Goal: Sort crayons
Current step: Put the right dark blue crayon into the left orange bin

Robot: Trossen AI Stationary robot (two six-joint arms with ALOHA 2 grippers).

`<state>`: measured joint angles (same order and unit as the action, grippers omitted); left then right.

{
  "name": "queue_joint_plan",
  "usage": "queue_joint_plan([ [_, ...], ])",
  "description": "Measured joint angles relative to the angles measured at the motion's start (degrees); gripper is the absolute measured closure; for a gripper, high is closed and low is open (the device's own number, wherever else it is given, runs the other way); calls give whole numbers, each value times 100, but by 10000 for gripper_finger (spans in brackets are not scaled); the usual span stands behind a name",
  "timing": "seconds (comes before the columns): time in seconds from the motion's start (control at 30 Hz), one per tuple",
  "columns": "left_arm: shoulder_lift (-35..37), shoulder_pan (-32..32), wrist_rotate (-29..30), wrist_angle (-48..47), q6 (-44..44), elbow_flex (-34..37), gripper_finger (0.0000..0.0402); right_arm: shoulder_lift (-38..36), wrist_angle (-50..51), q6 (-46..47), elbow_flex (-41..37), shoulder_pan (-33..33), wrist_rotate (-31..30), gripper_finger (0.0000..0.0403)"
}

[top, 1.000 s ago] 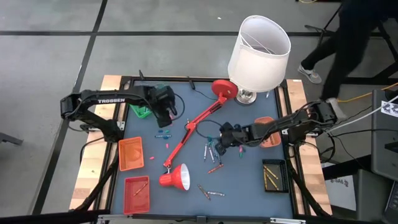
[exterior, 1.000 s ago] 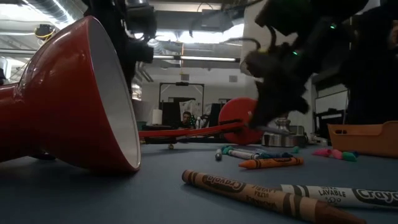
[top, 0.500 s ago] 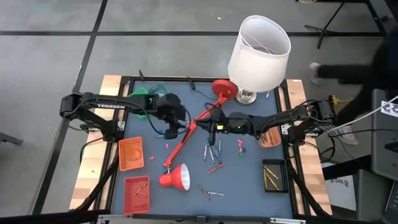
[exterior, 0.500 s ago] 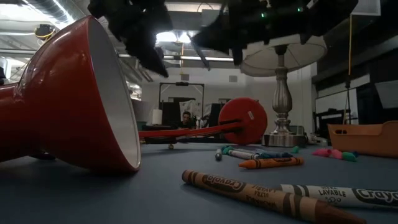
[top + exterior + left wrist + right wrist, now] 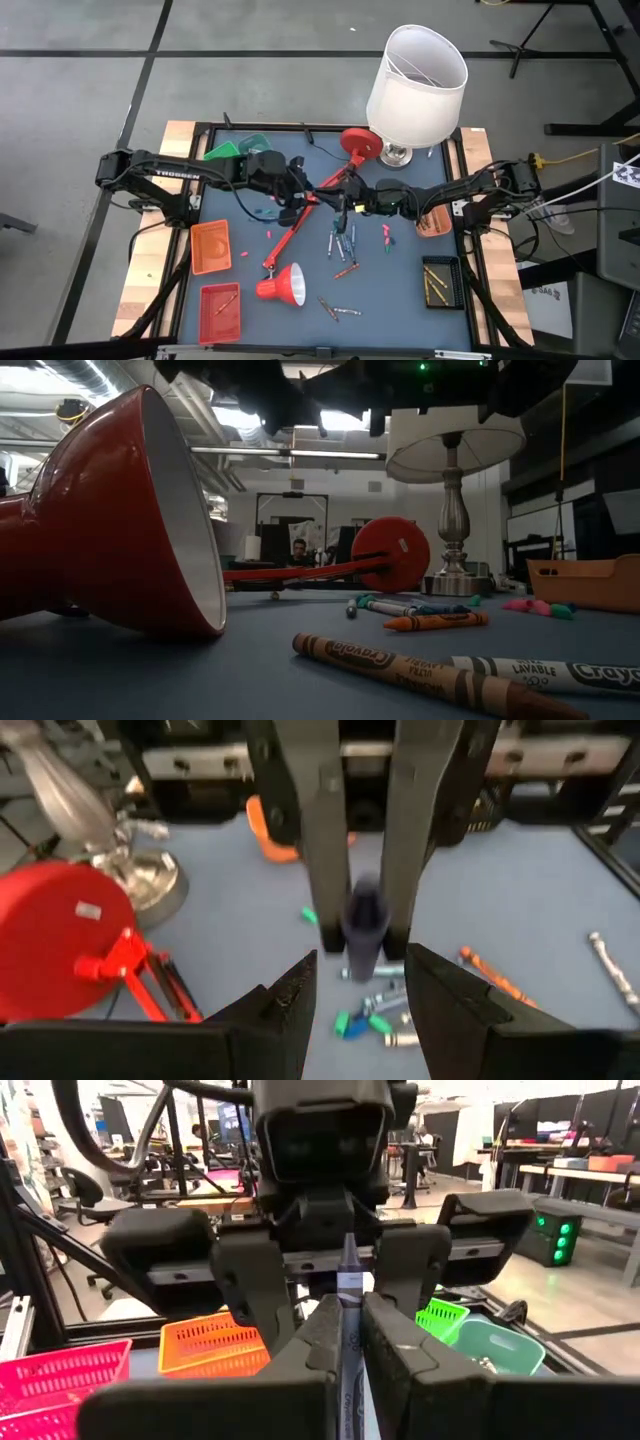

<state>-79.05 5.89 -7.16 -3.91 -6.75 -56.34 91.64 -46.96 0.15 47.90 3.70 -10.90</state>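
Above the table's middle, my right gripper (image 5: 341,200) is shut on a dark purple-grey crayon (image 5: 348,1275) and points level toward the table's left. My left gripper (image 5: 303,192) faces it, open. In the right wrist view its two fingers (image 5: 243,1280) stand on either side of the crayon's tip without touching it. In the left wrist view the crayon (image 5: 362,925) shows ahead of my left gripper (image 5: 360,990). Loose crayons (image 5: 340,245) lie flat on the blue table top below, with more near the front (image 5: 340,310). My right gripper pinches the crayon's paper-wrapped shaft (image 5: 348,1302) between its two fingers. The fingers come level from the table's right and lie along the crayon. The crayon's tip (image 5: 348,1245) sticks out past the fingertips toward my left gripper. It is lifted clear, above the red lamp arm.
A red desk lamp lies across the table: base (image 5: 360,143), arm (image 5: 305,215), shade (image 5: 285,285). A white-shaded lamp (image 5: 415,85) stands at the far edge. Bins: green (image 5: 238,150), orange (image 5: 210,245), red (image 5: 220,310), orange (image 5: 430,222), black (image 5: 440,282).
My right gripper has risen from the crayon cluster with the crayon, tipped from pointing down to level and gone a little toward the table's left. My left gripper has left the green bin, moved toward the table's right and up, tipped up nearer level, and now faces the right gripper.
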Motion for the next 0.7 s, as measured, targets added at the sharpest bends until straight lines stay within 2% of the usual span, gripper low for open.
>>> queue_joint_plan([
  [0.4,-1,-35,2,194,2,1,273,-4,-149,-68,2,0,-197,378],
  [0.7,-1,-35,176,210,5,0,352,-4,-145,-68,2,0,-197,378],
])
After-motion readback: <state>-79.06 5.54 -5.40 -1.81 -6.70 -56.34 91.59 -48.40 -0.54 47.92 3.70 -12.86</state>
